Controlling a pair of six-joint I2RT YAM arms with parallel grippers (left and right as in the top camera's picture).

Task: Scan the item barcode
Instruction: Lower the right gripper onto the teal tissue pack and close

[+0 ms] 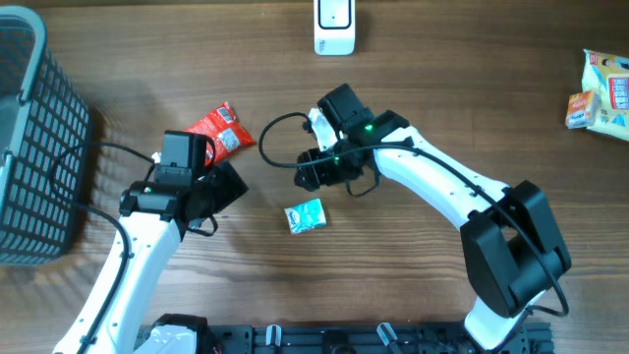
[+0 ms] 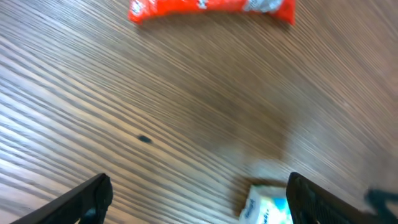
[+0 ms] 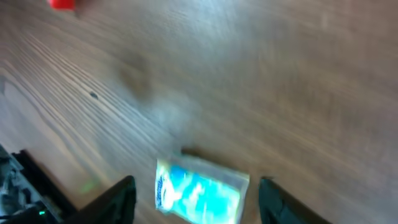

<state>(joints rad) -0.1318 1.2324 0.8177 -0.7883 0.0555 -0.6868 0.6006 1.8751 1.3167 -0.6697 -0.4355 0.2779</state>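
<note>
The item, a small teal and white packet [image 1: 306,215], lies flat on the wooden table; no barcode shows on it. My right gripper [image 1: 313,175] hovers just above and behind it. In the right wrist view that gripper [image 3: 196,202] is open, with the blurred packet [image 3: 199,190] on the table between its dark fingers [image 3: 118,200], untouched. My left gripper [image 1: 228,187] stands to the packet's left. In its own view it [image 2: 199,200] is open and holds nothing, and the packet [image 2: 266,208] sits close to the right finger [image 2: 317,199]. The white scanner [image 1: 334,26] stands at the far edge.
A red snack packet [image 1: 218,131] lies beside the left arm and shows as the red packet [image 2: 211,9] in the left wrist view. A dark mesh basket [image 1: 29,138] fills the left side. More packets [image 1: 600,90] lie at the far right.
</note>
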